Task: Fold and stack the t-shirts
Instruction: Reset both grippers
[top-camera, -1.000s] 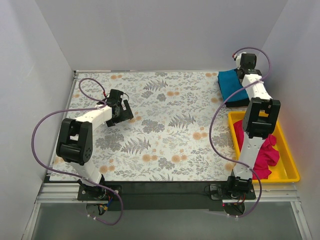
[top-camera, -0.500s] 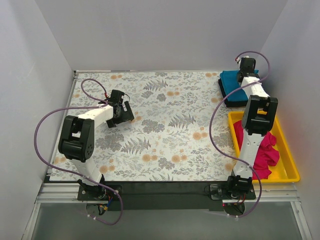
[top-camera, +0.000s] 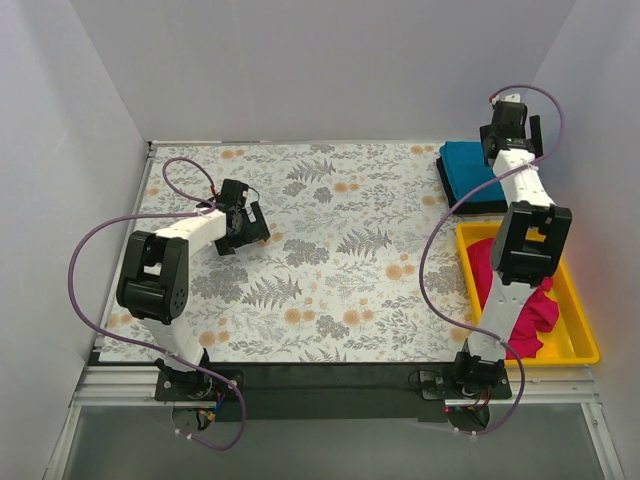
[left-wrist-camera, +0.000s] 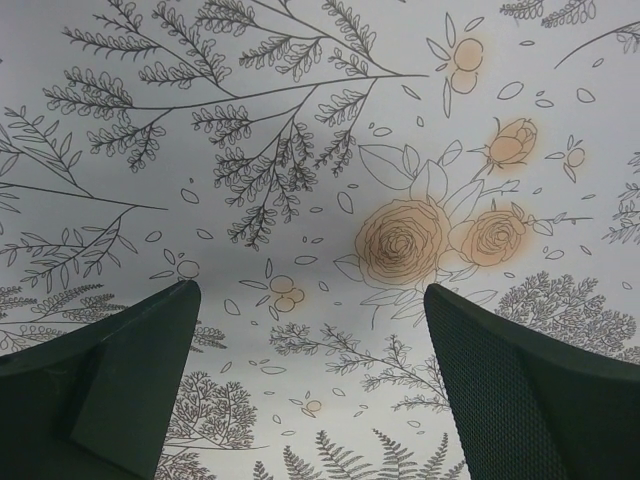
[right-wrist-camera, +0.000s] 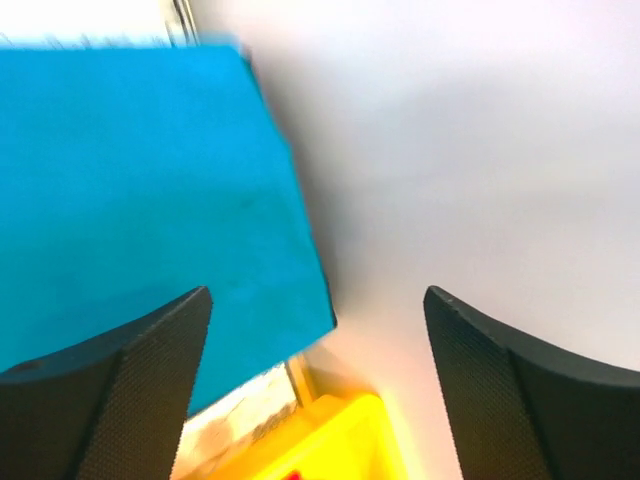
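A teal-blue t-shirt (top-camera: 466, 168) lies folded at the table's far right corner, on top of a black t-shirt of which only a dark edge (top-camera: 470, 209) shows. The magenta t-shirt (top-camera: 527, 313) lies crumpled in the yellow tray (top-camera: 583, 340). My right gripper (top-camera: 512, 112) hangs open above the stack's far right corner, holding nothing. In the right wrist view the teal shirt (right-wrist-camera: 130, 180) sits below the left finger and the right gripper (right-wrist-camera: 315, 297) is empty. My left gripper (top-camera: 250, 222) is open and empty over the floral cloth, as the left wrist view (left-wrist-camera: 310, 290) confirms.
A floral tablecloth (top-camera: 330, 250) covers the table. Grey walls close in on three sides; the right wall (right-wrist-camera: 480, 150) is close to the right gripper. The tray's corner (right-wrist-camera: 335, 440) shows just below the teal shirt.
The right gripper opened, let go of the teal shirt and rose toward the back right corner. The left arm barely moved.
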